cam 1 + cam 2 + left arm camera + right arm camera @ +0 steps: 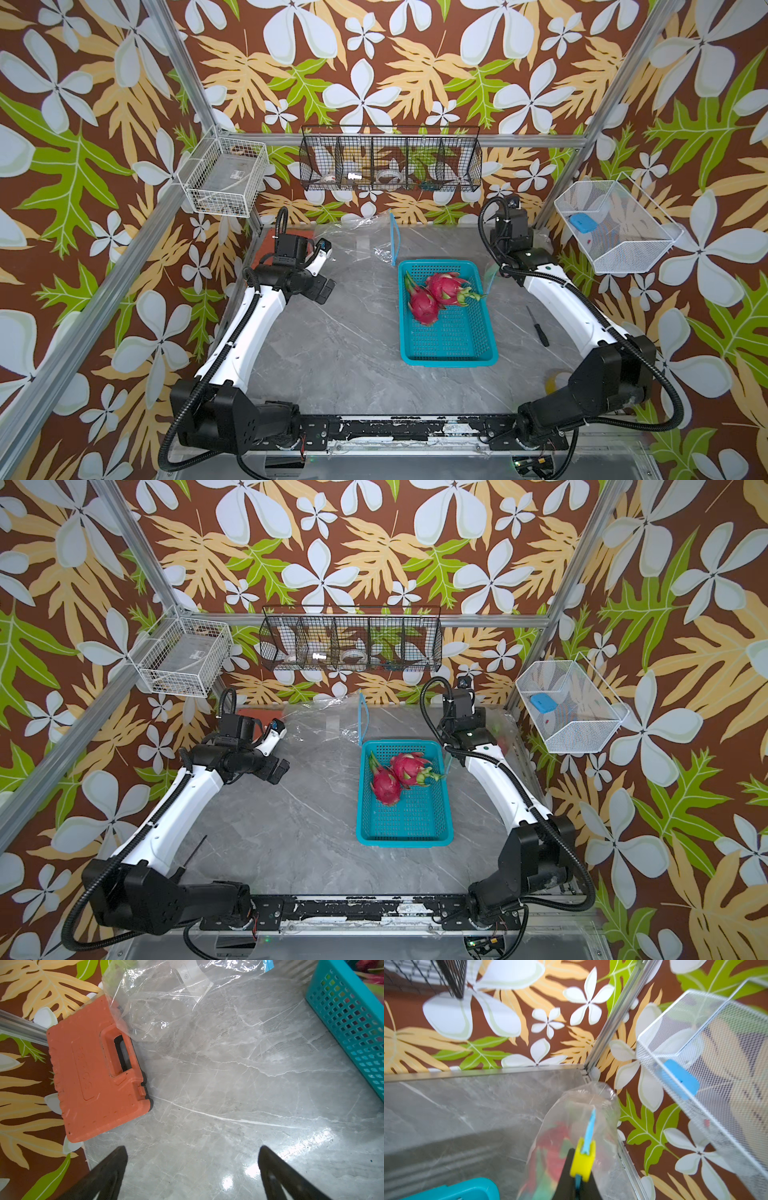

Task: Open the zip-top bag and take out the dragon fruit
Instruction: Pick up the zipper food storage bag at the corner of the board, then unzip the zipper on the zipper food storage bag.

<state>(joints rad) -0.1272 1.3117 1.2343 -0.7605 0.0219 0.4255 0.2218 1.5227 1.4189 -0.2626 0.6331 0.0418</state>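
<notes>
The right gripper (578, 1176) is closed: in the right wrist view its fingers (566, 1169) are pinched on the blue zip strip (588, 1132) of a clear zip-top bag (571, 1126), just beside the yellow slider (583, 1159). Blurred red and green shapes show through the film; they are judged to be dragon fruit not yet removed, though a count cannot be made. This bag lies beyond the teal basket (446, 332), at the far corner of the surface (332, 340) on the right arm's side.

The left gripper (192, 1169) is fully open and holds nothing; its fingers (112, 1167) hover over bare surface, well apart from the teal basket on the left arm's side. Beyond them an orange tool case (95, 1072) is seen, with a crumpled, apparently empty second clear bag (166, 997) overlapping its edge.

In both top views two dragon fruit (432, 295) (399, 775) lie touching in the far half of the teal basket. A black screwdriver (538, 326) lies beside the basket on the right arm's side.

Progress is judged as partial: two fruits are unbagged and deposited. Remaining work: the gripped bag is to be opened along its zip and its contents removed.
</notes>
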